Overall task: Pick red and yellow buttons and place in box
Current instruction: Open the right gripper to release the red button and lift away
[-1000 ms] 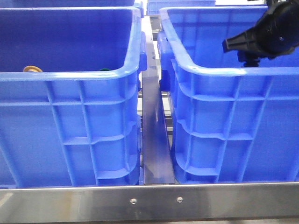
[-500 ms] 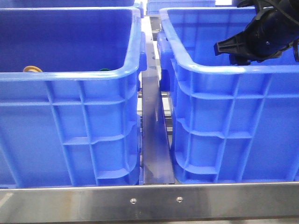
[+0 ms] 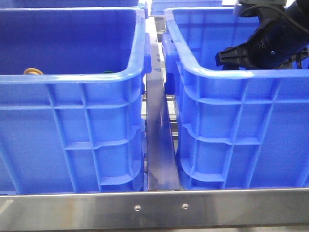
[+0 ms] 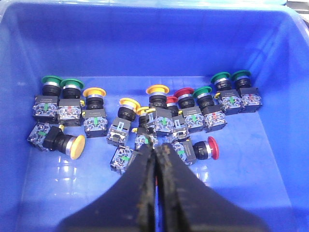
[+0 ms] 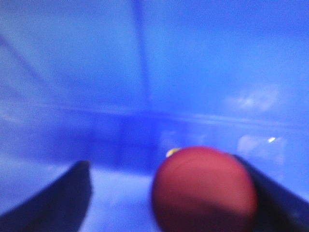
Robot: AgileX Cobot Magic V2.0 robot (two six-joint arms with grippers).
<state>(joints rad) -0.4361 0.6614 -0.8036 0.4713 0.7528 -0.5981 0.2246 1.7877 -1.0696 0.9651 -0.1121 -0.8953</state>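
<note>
A dark red, round mushroom-capped push button [image 5: 205, 187] sits between the fingers of the right gripper [image 3: 227, 58], which is open around it inside the right-hand deep blue plastic crate [image 3: 231, 72], low behind its near rim. The wrist picture there is blurred, so I cannot tell how far the button is above the crate floor.

The sensible way to place a button, I'd say, is to bring it down close to the floor before letting go, well away from the walls, so it doesn't bounce or roll.

Over in the left-hand blue crate [image 4: 145, 19], the remaining buttons lie in a loose row: yellow-capped ones such as the yellow mushroom button [image 4: 158, 90] near the middle, another red button on its side [image 4: 211, 148], and several green-capped buttons [image 4: 50, 80] that should be left alone. The left gripper [image 4: 155, 159] hovers above that cluster with its fingers pressed together, holding nothing. From the front, only a yellow cap and a green one peek above the rim.
</note>
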